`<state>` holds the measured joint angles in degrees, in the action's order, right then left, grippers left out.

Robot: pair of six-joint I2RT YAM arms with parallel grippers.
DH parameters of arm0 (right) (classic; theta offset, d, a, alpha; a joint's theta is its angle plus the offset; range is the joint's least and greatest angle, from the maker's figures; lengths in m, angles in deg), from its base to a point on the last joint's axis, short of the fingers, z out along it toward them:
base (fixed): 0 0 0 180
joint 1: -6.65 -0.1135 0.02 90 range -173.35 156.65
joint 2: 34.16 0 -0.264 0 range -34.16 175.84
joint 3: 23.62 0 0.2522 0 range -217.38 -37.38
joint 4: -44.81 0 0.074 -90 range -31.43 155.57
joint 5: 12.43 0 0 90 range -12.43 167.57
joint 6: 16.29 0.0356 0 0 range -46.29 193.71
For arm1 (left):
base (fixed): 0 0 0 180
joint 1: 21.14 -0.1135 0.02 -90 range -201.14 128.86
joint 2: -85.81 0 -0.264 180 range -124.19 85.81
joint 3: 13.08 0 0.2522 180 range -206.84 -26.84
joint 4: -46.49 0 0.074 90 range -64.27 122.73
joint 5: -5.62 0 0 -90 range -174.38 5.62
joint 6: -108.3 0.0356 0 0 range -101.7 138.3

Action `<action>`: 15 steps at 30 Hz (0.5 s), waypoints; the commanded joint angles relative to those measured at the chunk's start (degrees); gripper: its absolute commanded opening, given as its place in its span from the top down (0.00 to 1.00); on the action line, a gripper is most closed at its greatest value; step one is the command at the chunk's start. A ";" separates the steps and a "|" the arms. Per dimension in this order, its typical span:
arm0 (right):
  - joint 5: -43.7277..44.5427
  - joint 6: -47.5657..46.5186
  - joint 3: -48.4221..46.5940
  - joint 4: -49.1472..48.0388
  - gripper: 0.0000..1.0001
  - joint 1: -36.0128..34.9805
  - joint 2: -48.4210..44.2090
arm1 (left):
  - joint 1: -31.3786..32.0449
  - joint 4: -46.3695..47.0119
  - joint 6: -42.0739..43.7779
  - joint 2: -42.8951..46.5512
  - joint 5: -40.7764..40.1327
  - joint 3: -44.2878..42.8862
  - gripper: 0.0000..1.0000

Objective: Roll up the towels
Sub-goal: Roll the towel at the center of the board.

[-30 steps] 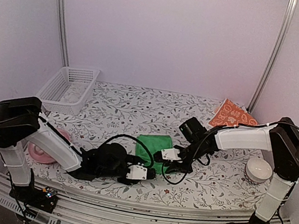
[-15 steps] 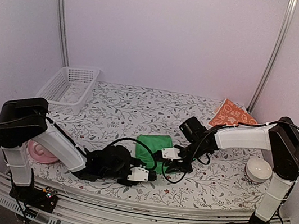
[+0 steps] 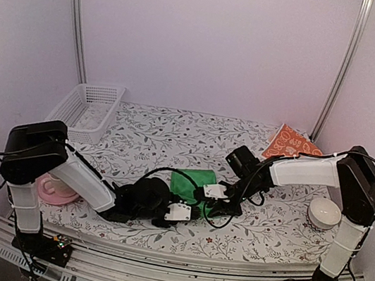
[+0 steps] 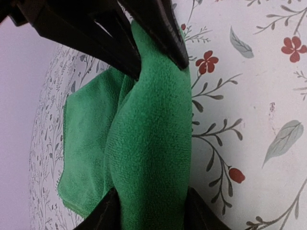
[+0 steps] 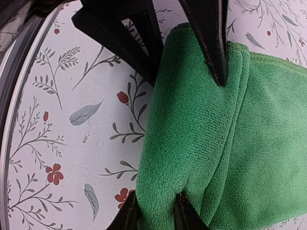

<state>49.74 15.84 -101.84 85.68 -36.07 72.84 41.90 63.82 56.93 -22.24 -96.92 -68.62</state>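
The green towel (image 3: 189,181) lies on the flowered table (image 3: 159,136) near the front middle, its near edge folded into a thick roll (image 4: 151,143). My left gripper (image 3: 191,209) is part open around one end of that roll, the cloth filling the gap between its fingers (image 4: 103,215). From the opposite end my right gripper (image 3: 206,195) pinches the same roll (image 5: 192,124), its fingertips (image 5: 127,215) pressed into the cloth. Each wrist view shows the other gripper's black fingers at the top. The orange-red patterned towel (image 3: 289,144) leans at the back right, untouched.
A white slatted basket (image 3: 86,112) stands at the back left. A pink dish (image 3: 57,191) sits beside the left arm's base. A white bowl (image 3: 324,212) rests at the right, near the right arm. Black cables loop around the green towel.
My left arm has pushed right and forward along the table toward the green towel, and its jaws have narrowed on the roll. The right gripper has hardly moved.
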 commanded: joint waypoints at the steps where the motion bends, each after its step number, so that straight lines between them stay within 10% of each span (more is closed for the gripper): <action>1: -0.36 0.30 -0.57 3.39 0.75 0.74 1.18 | -1.42 -5.99 -1.44 -1.82 1.06 -0.06 0.58; 15: -1.67 1.28 -1.57 3.27 0.74 1.47 3.94 | -2.48 -8.09 -2.48 -1.96 2.44 -0.77 0.64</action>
<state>47.92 16.00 -102.72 86.19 -35.15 74.13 40.79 61.02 55.73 -22.48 -95.15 -70.00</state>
